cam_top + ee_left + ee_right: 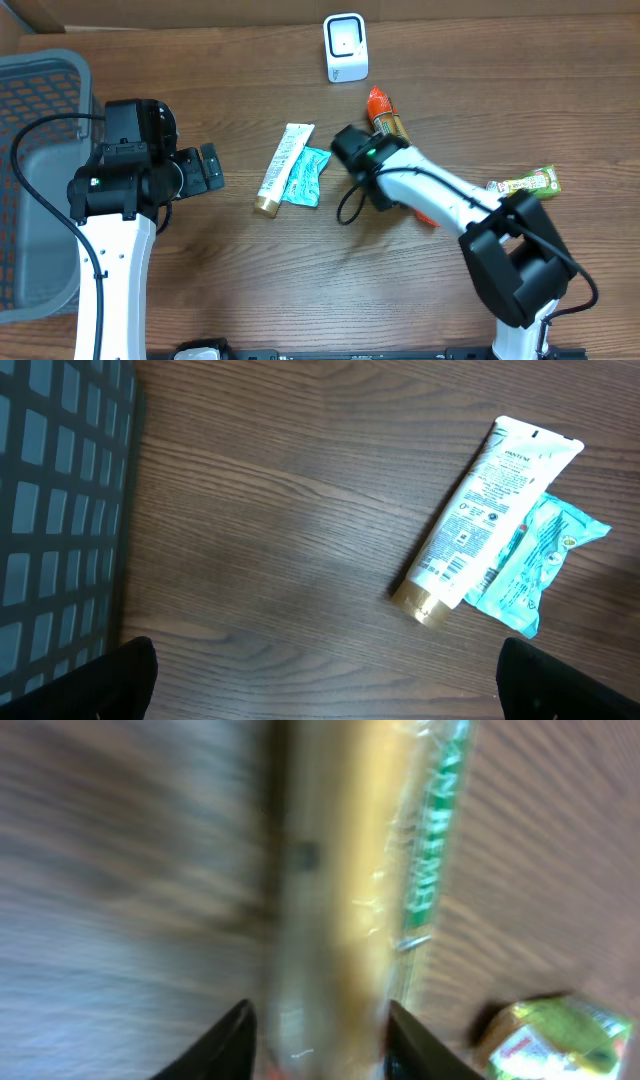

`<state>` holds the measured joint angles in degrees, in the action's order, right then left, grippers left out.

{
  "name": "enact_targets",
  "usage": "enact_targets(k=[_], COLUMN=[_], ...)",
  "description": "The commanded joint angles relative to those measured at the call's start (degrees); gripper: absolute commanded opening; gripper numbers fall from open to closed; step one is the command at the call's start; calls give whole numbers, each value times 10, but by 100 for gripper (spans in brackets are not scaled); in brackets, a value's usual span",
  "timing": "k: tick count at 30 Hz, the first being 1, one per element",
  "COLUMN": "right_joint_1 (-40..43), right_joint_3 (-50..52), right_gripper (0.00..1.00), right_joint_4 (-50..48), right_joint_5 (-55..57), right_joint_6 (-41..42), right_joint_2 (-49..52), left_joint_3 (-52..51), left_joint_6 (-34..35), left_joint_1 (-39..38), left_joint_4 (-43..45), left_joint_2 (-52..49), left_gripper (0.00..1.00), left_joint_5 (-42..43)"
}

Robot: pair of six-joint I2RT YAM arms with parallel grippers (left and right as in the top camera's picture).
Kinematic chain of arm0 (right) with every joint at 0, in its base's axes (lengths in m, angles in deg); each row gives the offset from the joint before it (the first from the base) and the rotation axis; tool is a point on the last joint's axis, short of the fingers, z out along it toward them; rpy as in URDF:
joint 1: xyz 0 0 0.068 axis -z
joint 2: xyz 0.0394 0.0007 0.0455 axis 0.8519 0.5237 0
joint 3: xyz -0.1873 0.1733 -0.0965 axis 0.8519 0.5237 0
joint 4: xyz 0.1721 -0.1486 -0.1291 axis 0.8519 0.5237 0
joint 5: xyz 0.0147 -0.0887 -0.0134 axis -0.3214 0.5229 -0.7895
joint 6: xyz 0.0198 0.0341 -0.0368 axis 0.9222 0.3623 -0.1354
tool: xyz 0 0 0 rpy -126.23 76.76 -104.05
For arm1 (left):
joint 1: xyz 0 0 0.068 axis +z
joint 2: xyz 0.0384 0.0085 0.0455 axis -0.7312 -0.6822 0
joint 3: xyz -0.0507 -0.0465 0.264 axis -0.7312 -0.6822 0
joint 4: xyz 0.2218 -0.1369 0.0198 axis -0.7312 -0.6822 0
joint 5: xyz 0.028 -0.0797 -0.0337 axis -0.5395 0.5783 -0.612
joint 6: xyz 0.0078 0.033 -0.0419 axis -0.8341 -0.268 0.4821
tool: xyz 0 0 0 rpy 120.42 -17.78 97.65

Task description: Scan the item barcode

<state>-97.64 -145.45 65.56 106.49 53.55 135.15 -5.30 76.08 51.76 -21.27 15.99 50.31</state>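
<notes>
**Right fingers astride the packet, well apart from the scanner**

The right gripper (320, 1025) had its two dark fingertips parted either side of a long, clear-wrapped yellowish packet with green lettering (350, 890). The wrist view was too blurred for me to tell whether they pinched it or stood free. From overhead, the packet's orange end showed past the arm, well apart from the small white boxy scanner (346, 47). A green-yellow foil snack bar (525, 183) lay near. The left gripper (208, 168) hung spread wide, empty, near the grey plastic basket (40, 75).
</notes>
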Motion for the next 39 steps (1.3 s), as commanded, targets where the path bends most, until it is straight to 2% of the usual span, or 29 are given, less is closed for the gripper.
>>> enact_targets(k=[1, 6, 10, 14, 15, 16, 17, 20, 25, 35, 37, 39], right_joint_1=[-47, -77, -47, 24, 43, 81, 108, 183, 257, 240, 240, 240], right_joint_3=[-12, -19, -57, -92, -95, -95, -95, -91, -76, -52, -51, -51], right_gripper=[60, 73, 73, 75, 79, 90, 93, 94, 93, 93, 86, 64], right_joint_4=[2, 16, 47, 54, 49, 35, 27, 22, 29, -2, -3, -3], right_joint_5=[-34, -50, -63, -102, -112, -137, -164, -287, -481, -489, -489, -489], right_joint_6=[3, 5, 8, 6, 6, 2, -9, -73, -174, -193, -192, -192], right_joint_2=[1, 0, -12, -43, -51, -60, -61, -50, -7, 60, 65, 65], left_joint_3=[-2, -2, -2, -2, -2, -2, -2, -2, -2, -2, -2, -2], left_joint_6=[-11, -11, -11, -11, -11, -11, -11, -11, -11, -11, -11, -11], left_joint_1=[3, 3, 3, 3, 3, 3, 3, 3, 3, 3, 3, 3], left_joint_4=[0, 0, 0, 0, 0, 0, 0, 0, 0, 0, 0, 0], left_joint_2=[4, 4, 4, 4, 4, 4, 4, 4, 4, 4, 4, 4], left_gripper=[99, 100, 100, 99, 100, 100, 100, 100, 100, 100, 99, 100], left_joint_5=[2, 2, 2, 2, 2, 2, 2, 2, 2, 2, 2, 2])
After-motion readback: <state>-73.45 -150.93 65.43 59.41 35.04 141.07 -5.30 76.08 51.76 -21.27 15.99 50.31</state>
